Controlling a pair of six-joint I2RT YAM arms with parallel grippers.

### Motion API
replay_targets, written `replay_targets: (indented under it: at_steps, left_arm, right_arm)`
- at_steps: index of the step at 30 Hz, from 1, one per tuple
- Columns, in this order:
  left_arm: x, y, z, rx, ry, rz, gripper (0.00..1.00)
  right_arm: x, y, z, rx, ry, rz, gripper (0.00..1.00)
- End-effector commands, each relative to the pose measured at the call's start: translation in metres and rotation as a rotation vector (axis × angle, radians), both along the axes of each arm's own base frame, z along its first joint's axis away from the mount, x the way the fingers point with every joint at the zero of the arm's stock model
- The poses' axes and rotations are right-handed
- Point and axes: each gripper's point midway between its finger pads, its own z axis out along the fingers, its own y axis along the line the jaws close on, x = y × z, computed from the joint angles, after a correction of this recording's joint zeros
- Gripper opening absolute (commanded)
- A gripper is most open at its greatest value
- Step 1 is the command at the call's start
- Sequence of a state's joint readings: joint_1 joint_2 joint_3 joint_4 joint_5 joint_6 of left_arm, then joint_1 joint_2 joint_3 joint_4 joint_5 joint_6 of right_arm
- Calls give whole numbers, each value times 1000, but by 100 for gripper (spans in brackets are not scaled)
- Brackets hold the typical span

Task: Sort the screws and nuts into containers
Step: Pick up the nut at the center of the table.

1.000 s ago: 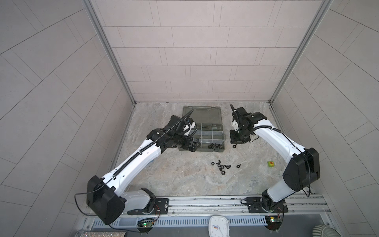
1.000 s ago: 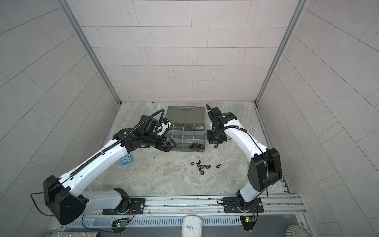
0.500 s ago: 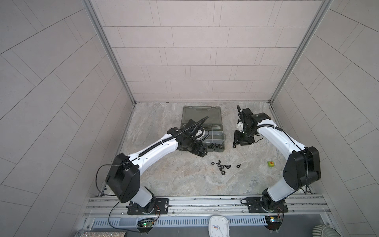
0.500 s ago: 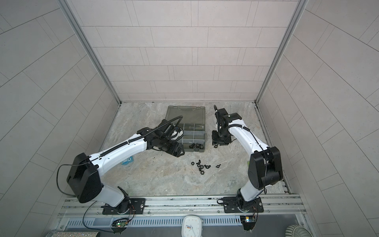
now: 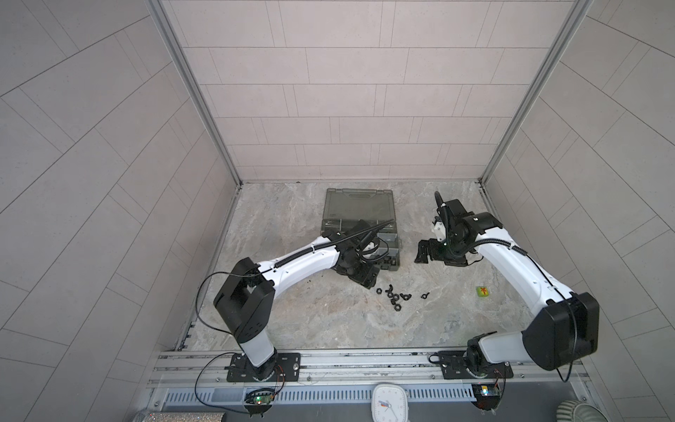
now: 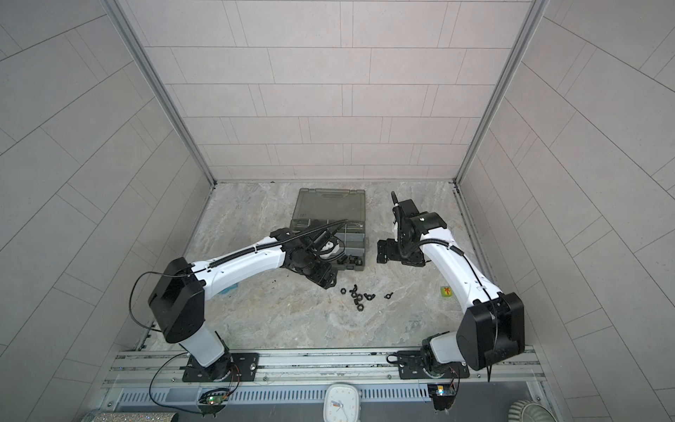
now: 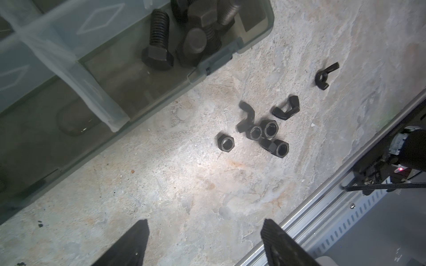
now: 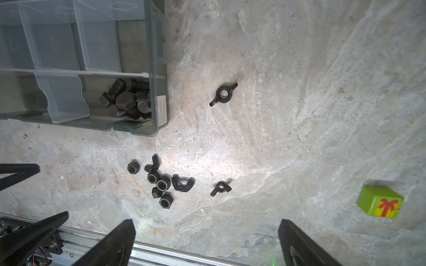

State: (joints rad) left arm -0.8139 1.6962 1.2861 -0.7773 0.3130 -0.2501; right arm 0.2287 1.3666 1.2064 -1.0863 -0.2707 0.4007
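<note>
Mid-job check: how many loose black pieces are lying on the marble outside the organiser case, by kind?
Black hexagonal ring nuts: 5
Black two-eared wing nuts: 4
Total: 9

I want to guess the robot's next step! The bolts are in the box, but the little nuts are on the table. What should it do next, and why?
Probably lower the left gripper onto the lone hex nut nearest it. That gripper is open and empty, the screws already lie in a compartment, and the nuts lie loose on the table.
</note>
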Motion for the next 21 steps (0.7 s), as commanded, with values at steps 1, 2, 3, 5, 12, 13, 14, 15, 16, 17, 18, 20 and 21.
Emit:
replay_targets:
  at_steps: [1, 2, 3, 5, 12, 13, 14, 15, 16, 17, 18, 20, 21]
  left_arm:
    - [-4, -3, -1, 37, -15, -36, 82]
    - [-5, -4, -4, 40, -16, -39, 82]
    - [-7, -7, -5, 37, -13, -43, 81]
    - [-12, -11, -9, 28, 0, -52, 77]
    - [-22, -17, -25, 44, 1, -63, 72]
    - [-22, -17, -26, 49, -2, -59, 72]
    - [-22, -17, -28, 53, -6, -58, 72]
    - [-23, -18, -29, 57, -12, -58, 72]
    - [-23, -18, -30, 64, -19, -56, 72]
    - [-22, -17, -33, 75, -25, -54, 72]
    - [-22, -18, -35, 80, -31, -53, 70]
    - [-20, -20, -39, 92, -42, -55, 68]
    - [-20, -21, -42, 97, -47, -61, 67]
  right_arm:
    - [-19, -8, 0, -17, 17, -31, 99]
    - [-22, -9, 0, -16, 18, -35, 99]
    - [-27, -10, 1, -14, 16, -34, 99]
    - [-35, -10, 2, -7, 13, -32, 99]
    - [-59, -16, 5, 4, -18, -46, 99]
    - [-62, -17, 5, 1, -19, -52, 99]
    - [-64, -18, 6, 1, -22, -56, 99]
    - [-66, -19, 6, 1, -24, -58, 99]
    - [-68, -20, 7, -1, -25, -62, 99]
    - [-69, -20, 8, 2, -27, -62, 99]
    - [-70, -19, 9, 5, -31, -61, 99]
    - [-71, -21, 12, 1, -39, -62, 99]
    - [-71, -21, 13, 1, -44, -59, 99]
